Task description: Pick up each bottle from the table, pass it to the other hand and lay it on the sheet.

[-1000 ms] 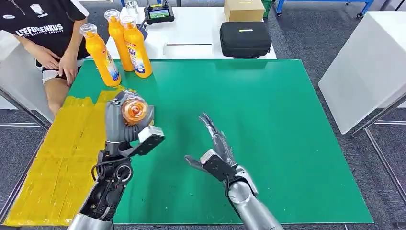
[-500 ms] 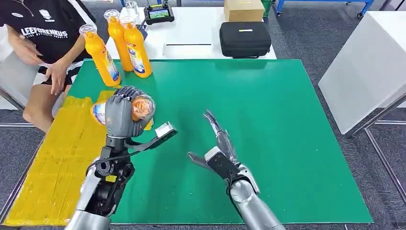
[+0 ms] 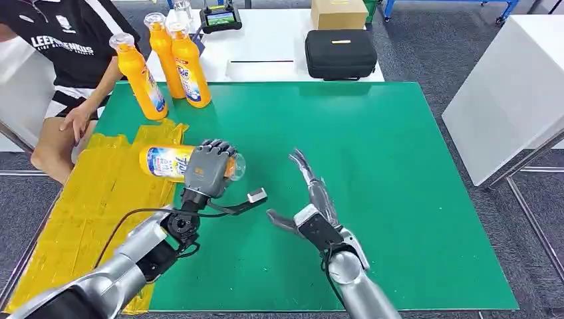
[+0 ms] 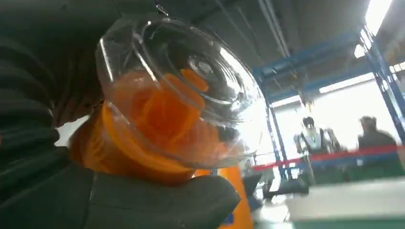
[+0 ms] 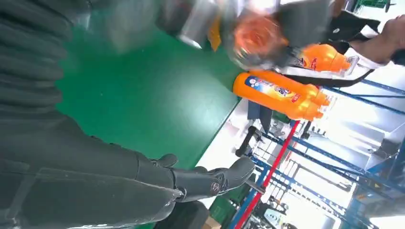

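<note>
My left hand [image 3: 207, 171]: wrapped around the neck end of an orange bottle, fingers over the top of it and the thumb under it; in the left wrist view the thick grey thumb [image 4: 157, 202] lies against the bottle's underside.
Held bottle [image 3: 169, 161]: lying on its side in my grasp, clear cap [image 4: 186, 86] pointing toward my right hand, base pointing out over the yellow sheet; whether its base touches the sheet or hangs just above it I cannot tell from the head view.
My right hand [image 3: 312, 209]: empty, fingers apart and stretched forward, thumb out to the side, palm turned toward the held bottle; it sits over the green mat, near my left hand but not touching it or the bottle.
Yellow sheet [image 3: 86, 219]: spread along the left edge of the table, wrinkled, beside the green mat.
Green mat [image 3: 372, 173]: covers most of the table in front of me.
Standing bottles [image 3: 140, 76]: three orange bottles upright at the far left corner of the mat, close together, well apart from both of my hands; they appear on their side in the right wrist view [image 5: 282, 93].
Person [image 3: 63, 46]: seated at the far left in a dark shirt, one hand [image 3: 74, 119] resting near the table's edge.
Far table: a black case [image 3: 340, 53] and a cardboard box [image 3: 339, 13] rest on the white surface beyond the mat.
</note>
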{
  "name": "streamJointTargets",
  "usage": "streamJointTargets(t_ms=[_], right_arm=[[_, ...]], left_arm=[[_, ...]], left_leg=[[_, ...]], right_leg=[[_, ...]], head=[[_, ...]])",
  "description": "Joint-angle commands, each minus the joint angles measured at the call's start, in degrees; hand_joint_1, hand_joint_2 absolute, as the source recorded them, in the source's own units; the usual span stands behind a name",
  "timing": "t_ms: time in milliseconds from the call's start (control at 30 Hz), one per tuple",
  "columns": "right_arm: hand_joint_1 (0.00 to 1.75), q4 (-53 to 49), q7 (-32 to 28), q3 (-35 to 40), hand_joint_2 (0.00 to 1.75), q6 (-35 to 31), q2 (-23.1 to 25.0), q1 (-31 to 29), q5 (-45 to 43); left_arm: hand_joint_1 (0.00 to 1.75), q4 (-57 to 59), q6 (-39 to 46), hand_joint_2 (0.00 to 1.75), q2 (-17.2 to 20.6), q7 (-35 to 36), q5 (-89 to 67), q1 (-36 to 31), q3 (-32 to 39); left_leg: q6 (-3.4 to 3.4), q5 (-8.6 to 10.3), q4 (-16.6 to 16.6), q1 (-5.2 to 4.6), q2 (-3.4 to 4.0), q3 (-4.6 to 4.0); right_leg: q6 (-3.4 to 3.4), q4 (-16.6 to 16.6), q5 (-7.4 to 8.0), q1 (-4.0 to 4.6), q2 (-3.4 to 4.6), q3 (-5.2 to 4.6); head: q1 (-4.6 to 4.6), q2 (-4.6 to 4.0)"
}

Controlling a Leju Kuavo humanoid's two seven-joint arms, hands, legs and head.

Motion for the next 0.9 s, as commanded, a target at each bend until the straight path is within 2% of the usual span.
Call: streamJointTargets(t_ms=[33,367,600,733,900], right_arm=[[0.0,-1.7,0.4,-0.5,1.75,0.5,-1.9,-0.1,0.0],[0.0,-3.9,0.8,-1.4,1.75,0.2,-2.1,1.3,1.2],[0.0,-6.6,1.5,-3.3,1.75,0.4,-2.3,4.0,2.8],[0.0,-6.3,1.8,-3.7,1.75,0.7,-1.9,4.1,3.2],[0.0,-5.4,2.4,-3.7,1.75,0.3,-1.9,3.9,3.8]], left_arm=[[1.75,8.0,-0.5,1.75,0.8,-0.4,-0.1,-3.9,-4.2],[1.75,10.0,-3.1,1.75,0.6,-0.1,-0.1,-3.4,-3.4],[1.75,14.7,-5.8,1.75,-0.6,1.7,-0.1,-3.1,-0.7],[1.75,15.8,-8.7,1.75,-0.8,3.8,-0.1,-3.0,1.4],[1.75,17.9,-12.1,1.75,-1.0,2.0,-0.1,-2.8,5.7]], left_leg=[[-0.17,-0.04,0.0,0.08,-0.04,0.08],[-0.27,-0.15,0.1,0.17,-0.01,0.21],[-0.19,-0.08,0.0,0.1,-0.03,0.14],[-0.37,-0.22,0.1,0.22,0.0,0.31],[-0.31,-0.15,0.1,0.17,0.01,0.22]], right_leg=[[-0.02,0.0,-0.05,0.07,-0.12,0.12],[-0.02,0.0,-0.13,0.15,-0.14,0.29],[-0.01,0.0,-0.08,0.09,-0.12,0.21],[-0.03,0.0,-0.18,0.21,-0.18,0.42],[-0.03,0.0,-0.13,0.16,-0.12,0.29]], head=[[0.02,0.0],[0.0,0.0],[0.0,0.0],[0.02,0.0],[0.0,0.0]])
